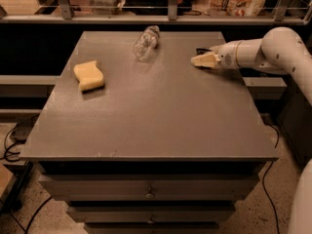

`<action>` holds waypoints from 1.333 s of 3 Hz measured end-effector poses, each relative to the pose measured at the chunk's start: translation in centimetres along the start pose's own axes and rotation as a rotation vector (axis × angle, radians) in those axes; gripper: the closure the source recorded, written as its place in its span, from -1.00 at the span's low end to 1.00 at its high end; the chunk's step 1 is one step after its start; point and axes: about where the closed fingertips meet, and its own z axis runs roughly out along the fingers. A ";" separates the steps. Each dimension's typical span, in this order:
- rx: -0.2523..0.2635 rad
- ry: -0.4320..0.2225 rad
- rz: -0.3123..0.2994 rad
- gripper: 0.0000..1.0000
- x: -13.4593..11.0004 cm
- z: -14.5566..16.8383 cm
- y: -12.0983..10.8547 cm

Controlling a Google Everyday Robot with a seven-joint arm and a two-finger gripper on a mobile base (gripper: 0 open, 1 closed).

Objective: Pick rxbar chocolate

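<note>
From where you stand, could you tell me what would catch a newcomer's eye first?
The cream gripper on the white arm hovers at the far right of the grey table, with a small black bar just behind it. A yellow wavy sponge sits at left, and a clear plastic bottle lies at the back.

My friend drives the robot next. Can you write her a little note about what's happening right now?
Gripper: low over the right rear part of the table, reaching in from the right.
Rxbar chocolate: a small dark shape right behind the gripper's tip, mostly hidden. I can't tell whether it is being touched.
Yellow sponge: on the left. Clear plastic bottle: lying at the rear middle. Both are apart from the gripper.
Done: the gripper is at the bar.
Left: check the hold, then lift the bar.
</note>
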 end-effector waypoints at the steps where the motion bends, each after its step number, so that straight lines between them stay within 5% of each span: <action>1: 0.003 -0.008 -0.024 0.71 -1.0 -0.4 0.5; 2: 0.009 -0.065 -0.151 1.00 -7.2 -3.3 2.0; 4: -0.028 -0.169 -0.394 1.00 -18.3 -9.3 6.0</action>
